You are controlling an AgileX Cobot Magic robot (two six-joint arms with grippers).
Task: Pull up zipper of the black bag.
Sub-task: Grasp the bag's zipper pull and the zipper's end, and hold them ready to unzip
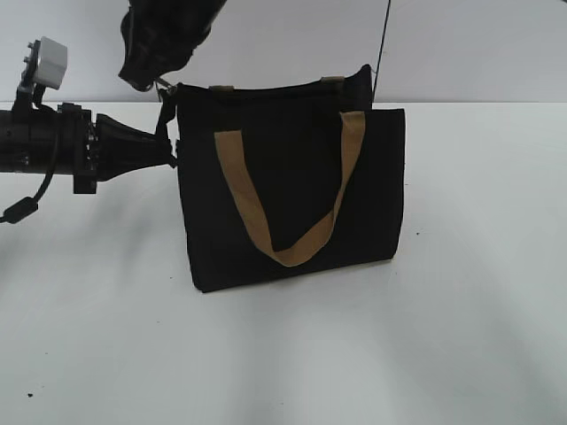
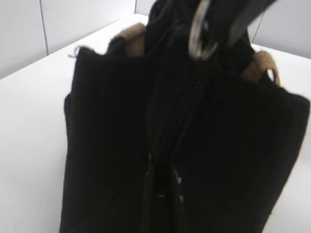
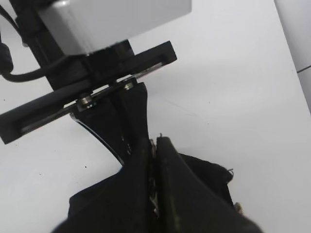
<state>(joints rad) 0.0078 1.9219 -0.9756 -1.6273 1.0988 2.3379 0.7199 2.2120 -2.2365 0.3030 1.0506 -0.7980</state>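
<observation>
Table, near zone: the white table [image 1: 292, 354] is bare in front of the bag; a few small dark specks lie at its near left corner.

Black bag: the black bag [image 1: 292, 199] stands upright near the middle of the table, slightly left of centre, broad face toward the exterior camera.

Strap handle, near face: a tan strap handle [image 1: 288, 212] hangs down the near face in a V shape, its low point just above the bag's bottom edge.

Left gripper: the left gripper [image 1: 170, 150] comes in level from the left and meets the bag's left end at its upper part. Its fingers are pressed together on the fabric of that end; the right wrist view shows the same dark fingers [image 3: 116, 131] pinched on a fold of black cloth.

Zipper: the zipper [image 2: 170, 160] runs along the bag's top edge, seen lengthwise and blurred in the left wrist view. Its silvery ring [image 2: 201, 31] sits at the top left end of the bag, also visible in the exterior view [image 1: 164, 86].

Right gripper: the right gripper [image 1: 146, 78] hangs down from above at the bag's top left corner, touching the ring. Whether its jaws are clamped on the ring cannot be told.

Far handle: tan ends of the second handle [image 1: 332, 81] show above the far top edge.

Background: a pale wall [image 1: 461, 44] stands beyond the table.
</observation>
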